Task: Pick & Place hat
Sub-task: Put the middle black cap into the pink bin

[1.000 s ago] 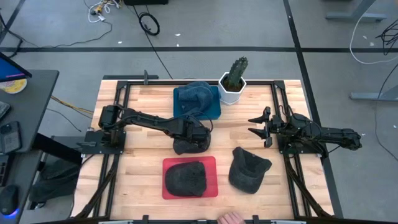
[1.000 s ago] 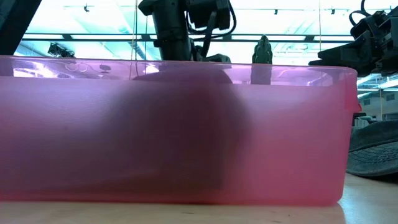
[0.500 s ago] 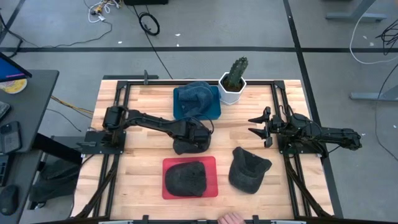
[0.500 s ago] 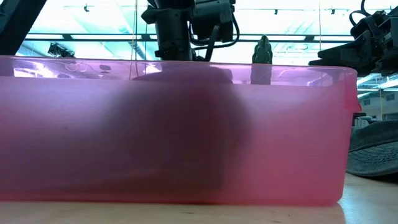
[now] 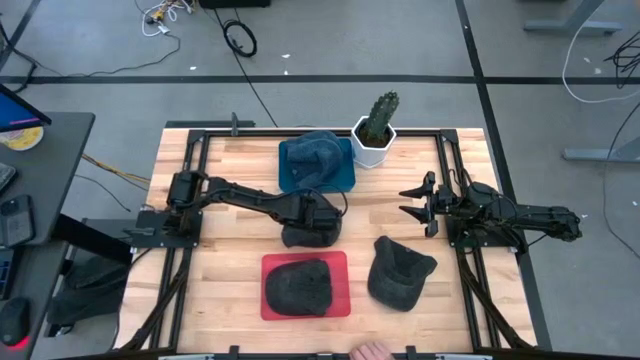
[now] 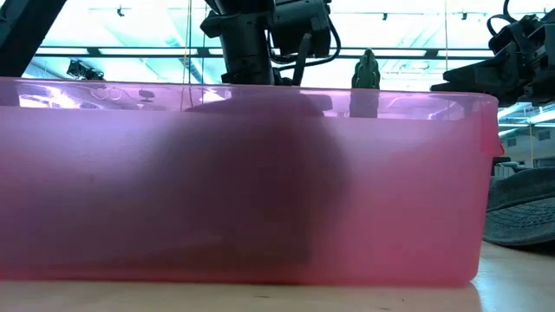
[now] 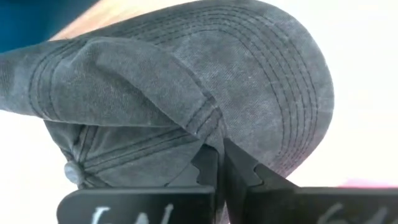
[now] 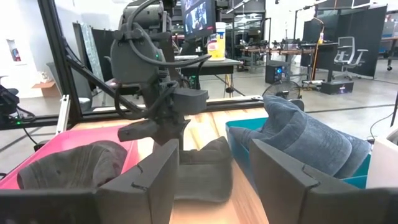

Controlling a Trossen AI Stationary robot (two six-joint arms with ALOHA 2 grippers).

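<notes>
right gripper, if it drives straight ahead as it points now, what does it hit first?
Probably the grey cap held by the shut left gripper mid-table: the open right gripper frames it dead ahead. Depth is unclear, but nothing shows nearer.

The table (image 5: 240, 280) is evenly lit from above, with only short, soft shadows cast. In the low view a pink bin (image 6: 243, 182) fills the frame — blurred, its contents a dark smear — against glaring ceiling lights. The left wrist view is blown out to white around a sharply rendered hat (image 7: 186, 93). The room in the right wrist view is moderately lit.
</notes>
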